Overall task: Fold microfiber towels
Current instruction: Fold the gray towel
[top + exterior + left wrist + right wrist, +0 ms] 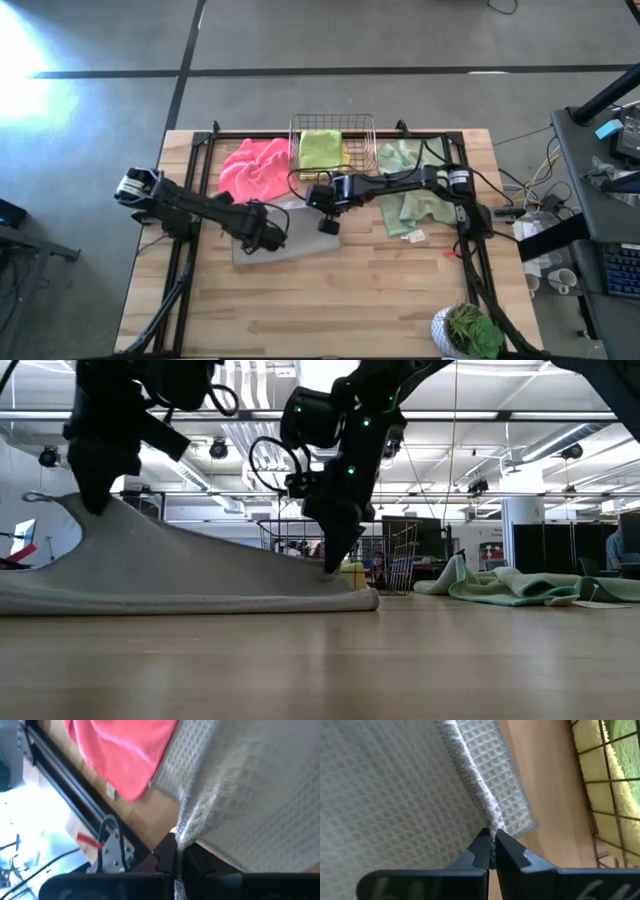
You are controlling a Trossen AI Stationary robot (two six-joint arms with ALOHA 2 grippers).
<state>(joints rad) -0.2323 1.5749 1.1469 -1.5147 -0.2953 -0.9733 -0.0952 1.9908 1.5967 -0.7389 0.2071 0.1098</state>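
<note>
The light grey towel (300,246) lies near the table's middle, and both grippers are shut on it. My left gripper (262,238) holds its left end up (95,500). My right gripper (335,565) holds its right end low, just above the wood. Between them the cloth slopes down to the right, its lower part on the table (200,600). The hot pink towel (255,168) lies bunched at the far left. A lime green towel (320,148) lies in the wire basket (370,125) over a yellow one (590,765). The sage green towel (410,192) lies crumpled on the right. My left gripper pinches the grey towel's bunched edge (181,837) between its two fingers, coming steeply from above. That end is raised clear of the table, and the cloth runs taut down from it. My right gripper pinches the grey towel's hemmed edge (492,822) between its two fingertips, slanting down from above. The held hem rises off a lower layer (520,815) that lies flat on the wood. This end sits just above the table.
The copper wire basket stands at the far edge, close behind my right gripper. A potted plant (468,330) stands at the near right corner. Bare wood (330,310) stretches along the table's near side.
</note>
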